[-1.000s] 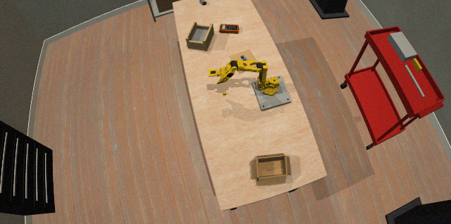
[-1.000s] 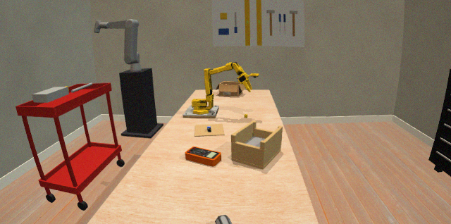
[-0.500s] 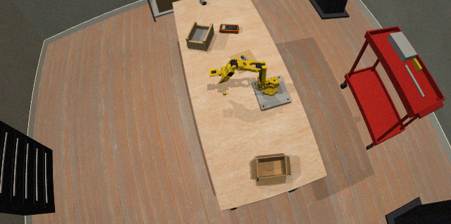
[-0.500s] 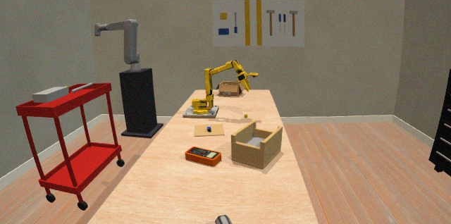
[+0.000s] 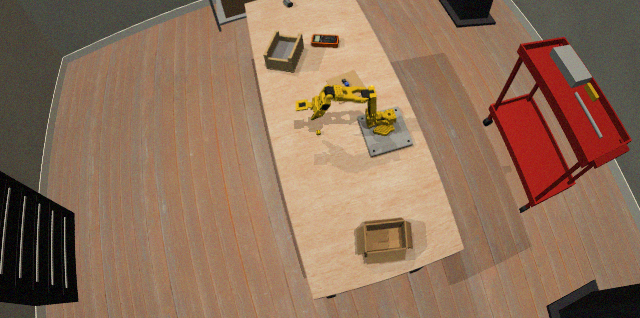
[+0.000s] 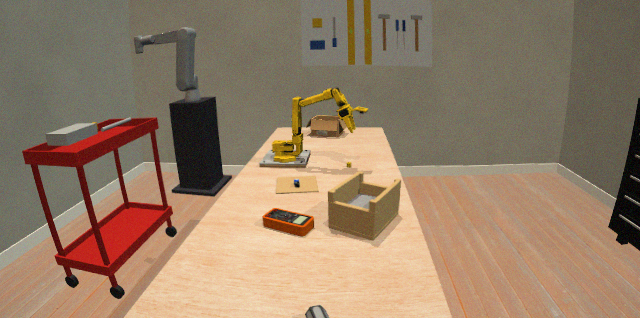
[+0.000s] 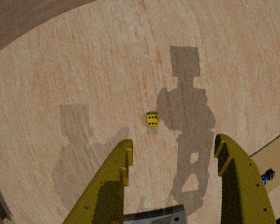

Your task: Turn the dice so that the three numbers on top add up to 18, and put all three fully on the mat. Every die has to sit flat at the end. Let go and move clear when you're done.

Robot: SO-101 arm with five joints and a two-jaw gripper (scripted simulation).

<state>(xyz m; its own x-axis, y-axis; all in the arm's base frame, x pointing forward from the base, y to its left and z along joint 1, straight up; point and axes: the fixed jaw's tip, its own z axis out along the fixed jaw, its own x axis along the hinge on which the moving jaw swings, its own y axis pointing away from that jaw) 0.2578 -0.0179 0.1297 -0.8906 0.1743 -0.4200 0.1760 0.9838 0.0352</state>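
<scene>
Could reach the small yellow die [image 5: 318, 132] [image 6: 349, 164] [image 7: 152, 119] from above or any side. Over the flat tan mat [image 5: 354, 75] [image 6: 285, 188] [image 7: 274, 154], would meet small blue-and-black dice [image 5: 345, 82] [image 6: 296, 183] [image 7: 268, 176]; past that, a walled tan bin [image 5: 281, 64] [image 6: 350, 219].

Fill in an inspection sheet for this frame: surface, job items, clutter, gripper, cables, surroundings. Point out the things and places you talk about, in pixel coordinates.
Surface: pale wooden table [image 5: 350, 188] [image 6: 280, 278], grain visible.
Job items: small yellow die [image 5: 318, 132] [image 6: 349, 164] [image 7: 152, 119] off the flat tan mat [image 5: 356, 78] [image 6: 285, 189] [image 7: 274, 156]; blue and black dice [image 7: 267, 176] on it, top numbers unreadable.
Clutter: orange-cased multimeter [image 5: 325, 41] [image 6: 288, 222], tan open-topped bin [image 5: 281, 64] [image 6: 350, 218], open cardboard box [image 5: 385, 256] [image 6: 326, 125].
Gripper [image 7: 174, 140]: open, nothing between its fingers, above the table.
Cables: nothing seen.
Surroundings: red metal cart [image 5: 530, 151] [image 6: 92, 154], grey arm [image 6: 185, 60] on a black pedestal [image 6: 196, 148].
</scene>
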